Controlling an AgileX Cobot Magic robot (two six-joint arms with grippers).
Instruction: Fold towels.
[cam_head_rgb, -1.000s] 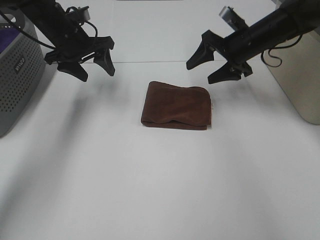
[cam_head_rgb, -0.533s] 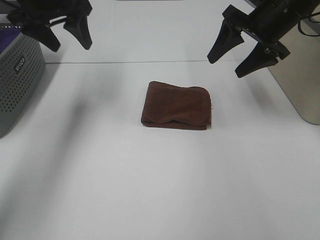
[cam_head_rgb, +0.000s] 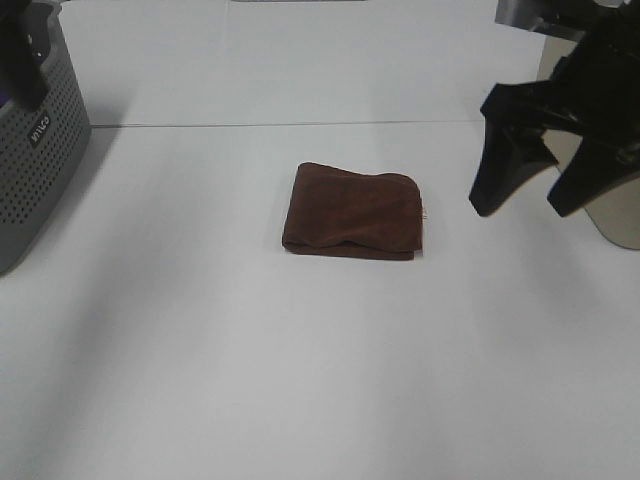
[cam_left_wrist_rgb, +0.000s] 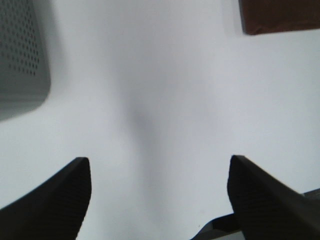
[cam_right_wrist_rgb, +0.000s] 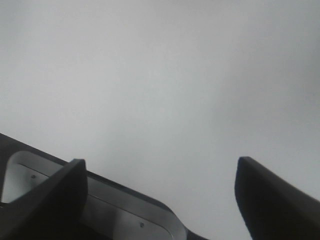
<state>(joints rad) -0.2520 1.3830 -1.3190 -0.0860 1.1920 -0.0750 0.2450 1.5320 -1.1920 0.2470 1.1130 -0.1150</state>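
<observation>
A: So where's the towel (cam_head_rgb: 352, 212)?
B: Mid-table (cam_head_rgb: 250, 360), folded into a rectangle, long axis left-right, small tag at its right edge.
A: Grippers?
B: Right gripper (cam_head_rgb: 536, 185) jaws spread, empty, just right of the towel. Left gripper (cam_left_wrist_rgb: 159, 200) spread too, empty, near the grey basket (cam_head_rgb: 35, 150).

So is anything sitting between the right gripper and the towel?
Nothing visible: only bare table lies between the open right gripper and the folded towel.
</observation>
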